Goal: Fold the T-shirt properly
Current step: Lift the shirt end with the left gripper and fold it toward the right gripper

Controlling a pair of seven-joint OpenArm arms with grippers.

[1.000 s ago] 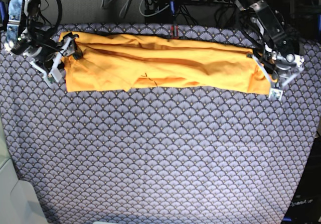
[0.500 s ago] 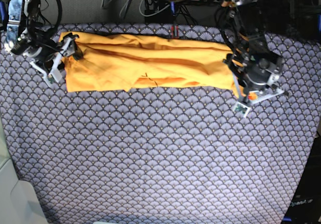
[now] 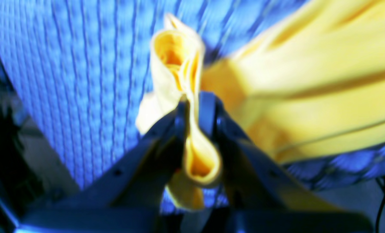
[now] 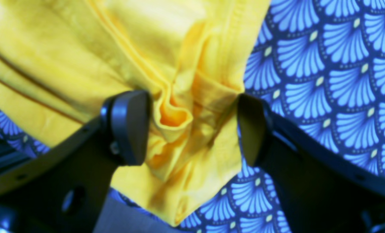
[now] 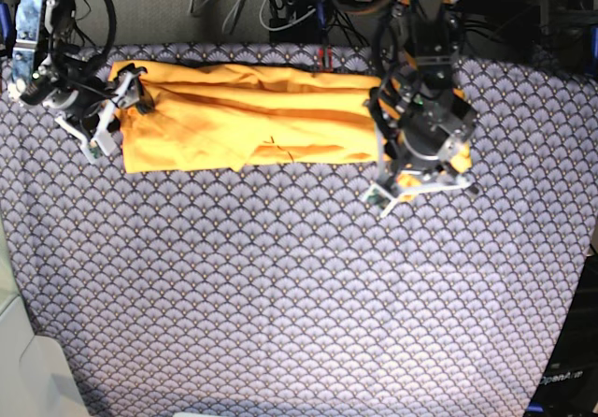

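Left wrist view blurred throughout. In base view, left arm (image 5: pixel 420 108) covers the T-shirt's (image 5: pixel 252 118) right end. Right wrist view crops the T-shirt at top and left edges.

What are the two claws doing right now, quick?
Left gripper: closed, pinching a bunched end of the T-shirt, lifted off the cloth.
Right gripper: jaws wide open, straddling the shirt's other end without gripping it.
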